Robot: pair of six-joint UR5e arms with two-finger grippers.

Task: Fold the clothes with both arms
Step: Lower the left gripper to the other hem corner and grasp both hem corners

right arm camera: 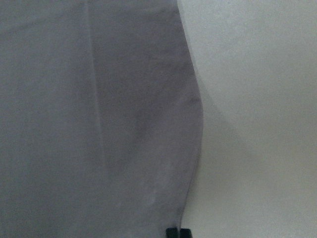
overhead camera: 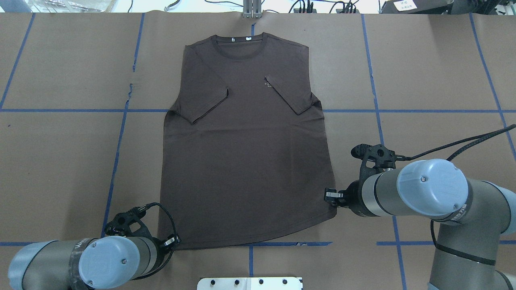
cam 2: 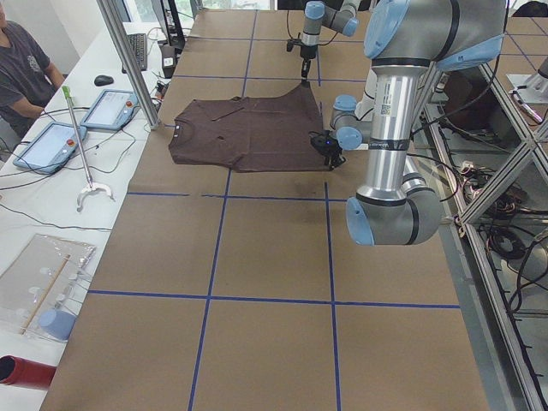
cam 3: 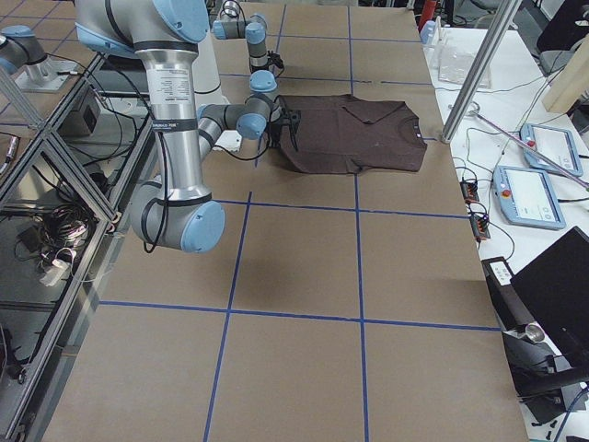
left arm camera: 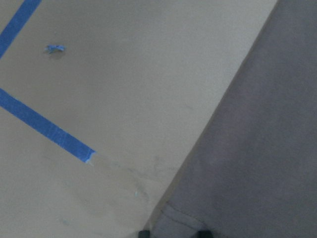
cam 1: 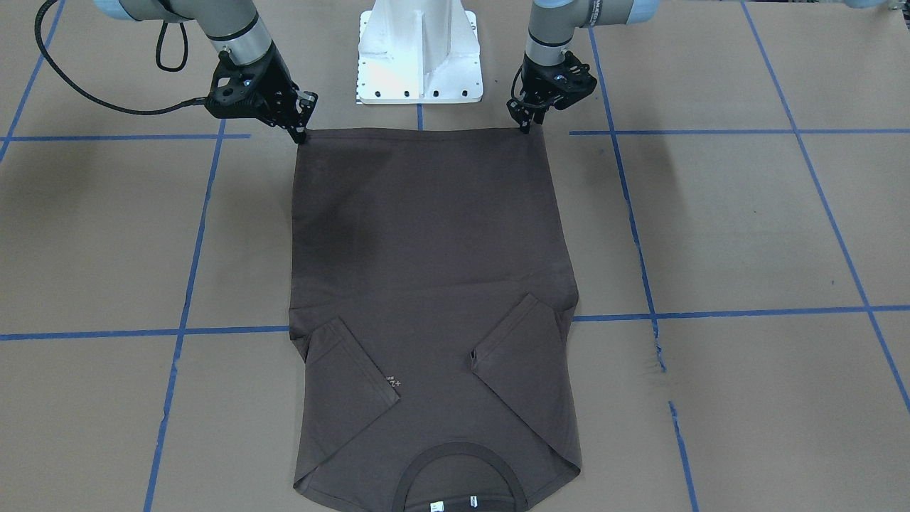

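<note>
- Right gripper [cam 1: 302, 134] fingers are pinched shut on the T-shirt [overhead camera: 246, 161] side edge by the hem.
- Left gripper [cam 1: 527, 127] fingers look spread, straddling the other hem corner.
- T-shirt lies on the tabletop [overhead camera: 60, 161] with one hem corner lifted, sleeves tucked in, so I'm guessing the hem folds toward the collar.

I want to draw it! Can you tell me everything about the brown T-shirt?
The T-shirt is dark brown soft-looking knit, lying with one hem corner raised, face up on the brown table. Both short sleeves are folded in over the chest. Its round collar with white tags points away from the robot; tiny pale lettering marks the chest. The left gripper and right gripper meet its hem corners.
</note>
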